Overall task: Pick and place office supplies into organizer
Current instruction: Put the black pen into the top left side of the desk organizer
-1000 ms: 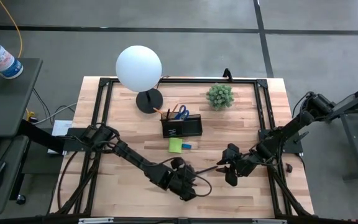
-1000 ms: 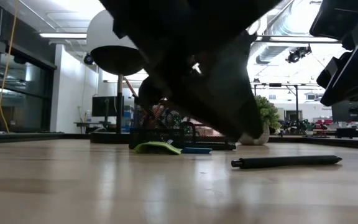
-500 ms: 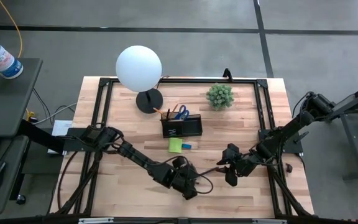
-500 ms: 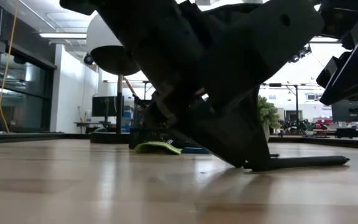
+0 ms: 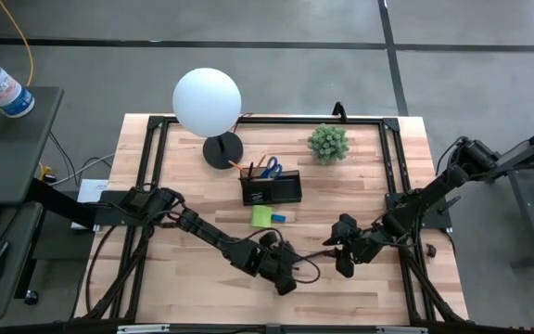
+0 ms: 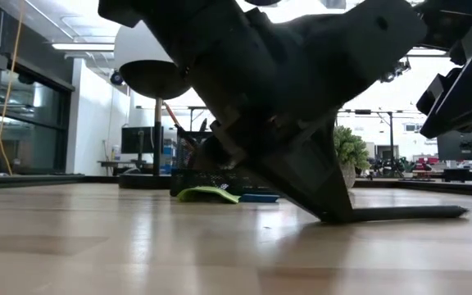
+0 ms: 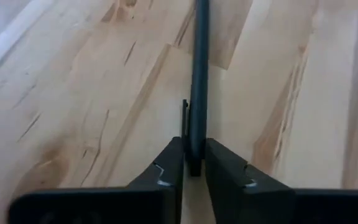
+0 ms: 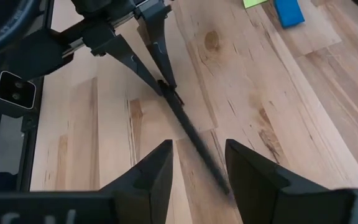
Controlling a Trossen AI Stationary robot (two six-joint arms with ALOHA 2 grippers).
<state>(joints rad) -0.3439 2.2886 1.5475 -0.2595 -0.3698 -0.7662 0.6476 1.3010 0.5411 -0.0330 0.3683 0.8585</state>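
A dark pen (image 7: pixel 199 74) lies flat on the wooden table near its front edge. My left gripper (image 7: pixel 194 163) is down at the pen's left end and shut on it. My right gripper (image 8: pixel 197 168) hovers open over the pen's other end (image 8: pixel 219 177), touching nothing. The organizer (image 5: pixel 271 188) stands mid-table with blue-handled scissors (image 5: pixel 270 168) upright in it. A lime-green sticky-note pad (image 5: pixel 261 216) and a small blue block (image 5: pixel 278 218) lie flat just in front of it. My left gripper pinches the pen's end (image 7: pixel 194 146) between its two fingers, one on each side of the barrel. The fingers (image 8: pixel 157 62) come slanting down from the table's left, and the pen runs on ahead of them. The pen lies on the table along its length (image 6: pixel 408 213).
A white globe lamp (image 5: pixel 208 102) on a round black base (image 5: pixel 222 150) stands at the far left. A small green potted plant (image 5: pixel 327 142) is at the far middle. A black frame (image 5: pixel 146 186) runs along the table's edges. Bare wood lies left of the pen.
My left gripper has sunk toward the table until its fingertips stand at the pen's left end. The pen has slid a little toward the table's right edge and still lies flat.
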